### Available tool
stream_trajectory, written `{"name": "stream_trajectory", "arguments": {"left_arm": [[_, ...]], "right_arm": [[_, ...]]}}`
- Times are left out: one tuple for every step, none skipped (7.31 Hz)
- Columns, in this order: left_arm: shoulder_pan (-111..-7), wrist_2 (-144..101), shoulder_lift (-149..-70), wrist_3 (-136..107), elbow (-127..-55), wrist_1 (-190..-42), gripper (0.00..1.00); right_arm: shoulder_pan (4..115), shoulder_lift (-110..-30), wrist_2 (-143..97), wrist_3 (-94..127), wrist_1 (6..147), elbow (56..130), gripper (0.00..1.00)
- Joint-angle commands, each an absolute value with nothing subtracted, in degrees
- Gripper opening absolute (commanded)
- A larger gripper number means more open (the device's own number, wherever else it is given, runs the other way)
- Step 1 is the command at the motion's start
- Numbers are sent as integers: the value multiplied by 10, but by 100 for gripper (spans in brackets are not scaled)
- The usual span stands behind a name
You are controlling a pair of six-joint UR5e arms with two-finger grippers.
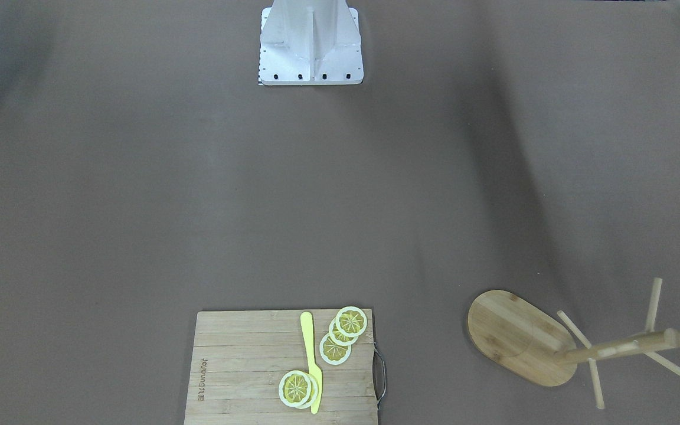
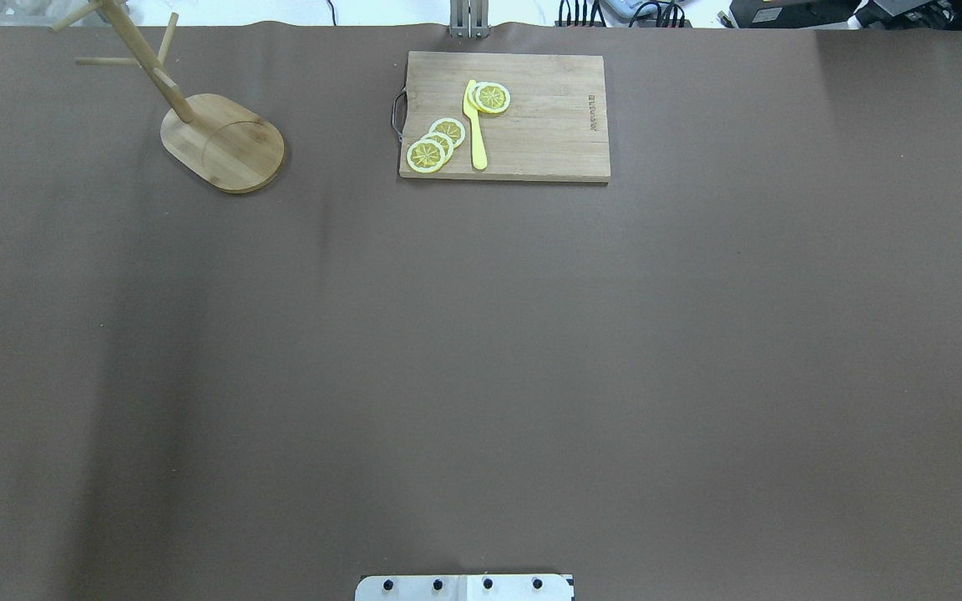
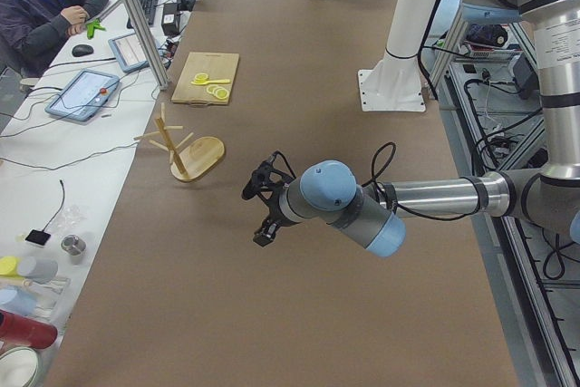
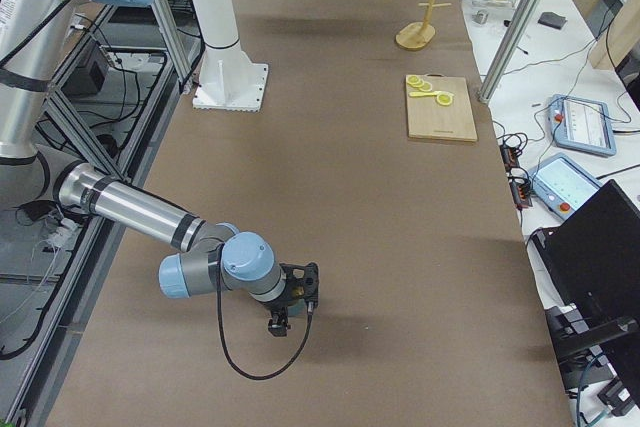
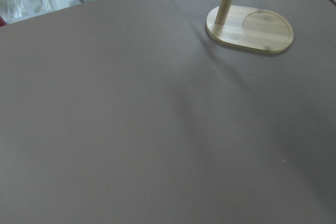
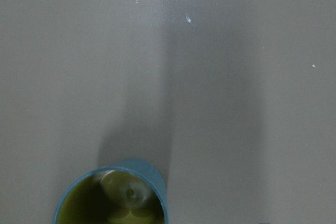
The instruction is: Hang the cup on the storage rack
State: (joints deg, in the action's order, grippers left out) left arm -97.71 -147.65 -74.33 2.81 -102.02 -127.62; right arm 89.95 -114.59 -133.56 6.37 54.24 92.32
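Far left on the counter [image 2: 481, 351] is where the bamboo mug tree [image 2: 222, 143] is stood, upright on its oval base with every peg bare, so nothing's been hung yet. The left arm [image 3: 362, 215] is held out over bare counter on the near side of the tree, probably just parked out of the way. The left jaws are only caught by the side camera, and they're spread open.

In the middle, at the far edge, a wooden cutting board [image 2: 548, 125] is laid out with lemon slices [image 2: 427, 155] and a yellow knife [image 2: 476, 133]. That's clutter, not needed here.

Way over at the right end, well apart from the tree, the blue-grey cup [image 6: 113, 195] is stood upright, mouth up, most likely so it can be taken from above. The right jaws are hung just over it. In the wrist view the cup is caught at the bottom edge, so it's reckoned to be slightly off-centre below them. The right jaws are spread too, and the handle isn't seen. A long carry across is expected.
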Motion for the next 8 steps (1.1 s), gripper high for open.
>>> {"name": "stream_trajectory", "arguments": {"left_arm": [[-977, -1477, -743, 28, -1020, -1277, 99], [-977, -1477, -743, 28, -1020, -1277, 99], [-977, -1477, -742, 28, -1020, -1277, 99], [-977, -1477, -742, 28, -1020, -1277, 99], [-977, -1477, -743, 28, -1020, -1277, 99], [-977, -1477, -742, 27, -1020, -1277, 99], [-977, -1477, -743, 28, -1020, -1277, 99], [-977, -1477, -743, 27, -1020, -1277, 99]], "right_arm": [[897, -1142, -1336, 69, 537, 922, 87], [883, -1139, -1335, 68, 536, 921, 87], [872, -1139, -1335, 65, 536, 921, 87], [858, -1139, -1333, 62, 536, 921, 88], [846, -1140, -1330, 61, 535, 921, 88], [842, -1140, -1322, 58, 535, 918, 88], [840, -1140, -1311, 57, 535, 911, 87], [839, -1140, -1310, 59, 535, 911, 84]]}}
